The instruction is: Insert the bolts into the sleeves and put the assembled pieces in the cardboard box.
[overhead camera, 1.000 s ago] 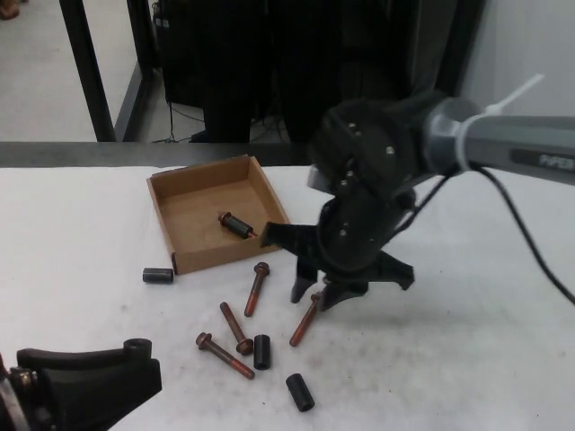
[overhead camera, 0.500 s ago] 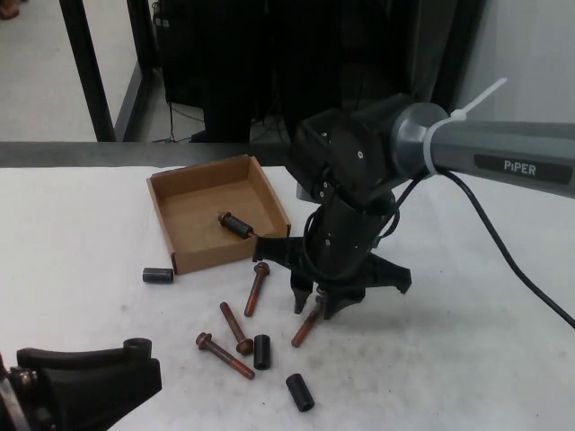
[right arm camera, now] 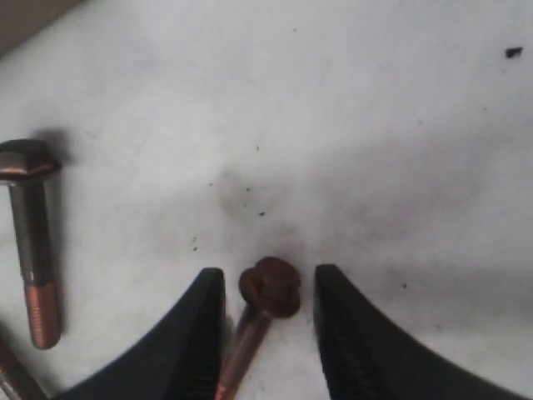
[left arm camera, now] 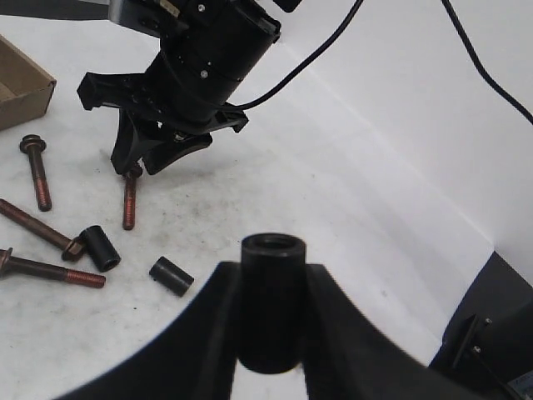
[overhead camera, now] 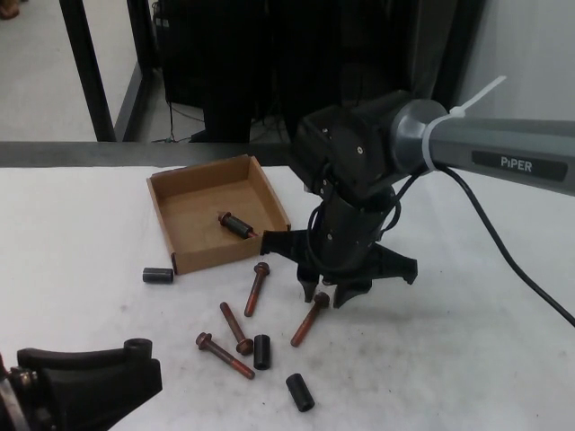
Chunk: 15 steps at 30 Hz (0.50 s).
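High view, right gripper (overhead camera: pixel 325 294): over the last second its wrist has swung in from the right and stood more upright. Its spread fingers now straddle the head of a bolt (overhead camera: pixel 308 321).
High view, bolt: lies on the bench (overhead camera: pixel 467 359), right of and nearer than the cardboard box (overhead camera: pixel 163 224), about where it lay before and not yet lifted.
High view, cardboard box: holds one assembled piece (overhead camera: pixel 235 224), unchanged. Loose bolts (overhead camera: pixel 257 287) and loose sleeves (overhead camera: pixel 261 351) lie on the near side of it.
Left wrist view, left gripper (left arm camera: pixel 273 275): clenched on an upright sleeve (left arm camera: pixel 272 304), bore up, over the near left of the bench.
Left wrist view, right gripper (left arm camera: pixel 137 162): tips point down at the head of the bolt (left arm camera: pixel 129 200).
Right wrist view, right gripper (right arm camera: pixel 269 279): released, one finger on either side of the bolt head (right arm camera: pixel 270 287), with a gap showing on both sides.
Meaning: alignment looks complete. Closing on the head is the likely next step, then mating the bolt to the held sleeve.
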{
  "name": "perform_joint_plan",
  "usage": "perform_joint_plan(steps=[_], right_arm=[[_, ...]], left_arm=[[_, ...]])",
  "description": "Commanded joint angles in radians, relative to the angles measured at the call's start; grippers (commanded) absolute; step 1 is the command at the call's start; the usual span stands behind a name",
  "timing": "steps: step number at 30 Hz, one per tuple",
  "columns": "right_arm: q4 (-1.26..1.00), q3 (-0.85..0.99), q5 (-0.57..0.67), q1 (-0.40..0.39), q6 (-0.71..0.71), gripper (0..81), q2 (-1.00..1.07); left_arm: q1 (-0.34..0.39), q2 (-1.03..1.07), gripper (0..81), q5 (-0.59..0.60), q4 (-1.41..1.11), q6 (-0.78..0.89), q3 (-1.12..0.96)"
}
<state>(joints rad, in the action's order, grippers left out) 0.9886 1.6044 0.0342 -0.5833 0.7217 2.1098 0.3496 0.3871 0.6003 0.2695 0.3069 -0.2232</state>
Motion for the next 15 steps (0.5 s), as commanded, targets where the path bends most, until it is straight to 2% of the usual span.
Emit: perform_joint_plan(steps=[1,13,15], right_arm=[[-0.029,0.005,-0.018,-0.007,0.059,34.8,0.005],[-0.002,0.005,-0.025,-0.076,0.151,34.8,0.054],[-0.005,0.005,-0.034,-0.076,0.151,32.1,0.054]], left_arm=[[-0.002,-0.007,0.8,0.000,-0.014,0.001,0.000],[-0.002,-0.007,0.8,0.000,-0.014,0.001,0.000],[-0.002,-0.007,0.8,0.000,-0.014,0.001,0.000]])
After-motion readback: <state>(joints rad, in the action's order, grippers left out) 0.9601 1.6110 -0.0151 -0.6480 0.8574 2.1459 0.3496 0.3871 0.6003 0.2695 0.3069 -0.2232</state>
